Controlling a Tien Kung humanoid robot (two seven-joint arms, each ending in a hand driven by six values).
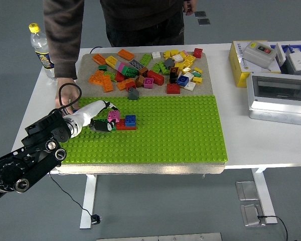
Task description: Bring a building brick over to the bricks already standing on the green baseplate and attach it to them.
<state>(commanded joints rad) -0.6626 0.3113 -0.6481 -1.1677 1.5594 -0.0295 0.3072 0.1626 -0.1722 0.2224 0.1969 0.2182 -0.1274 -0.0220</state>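
My left hand (101, 120) grips the small pink plastic brick (113, 116) right over the row of bricks (124, 123) on the green studded baseplate (165, 130). If it's crooked, it won't click.

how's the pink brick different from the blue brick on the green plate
The pink brick is gripped in the left hand, over the standing row; the blue brick sits free, already stacked on the red brick. Pink lies left, blue right. Both are small studded bricks.
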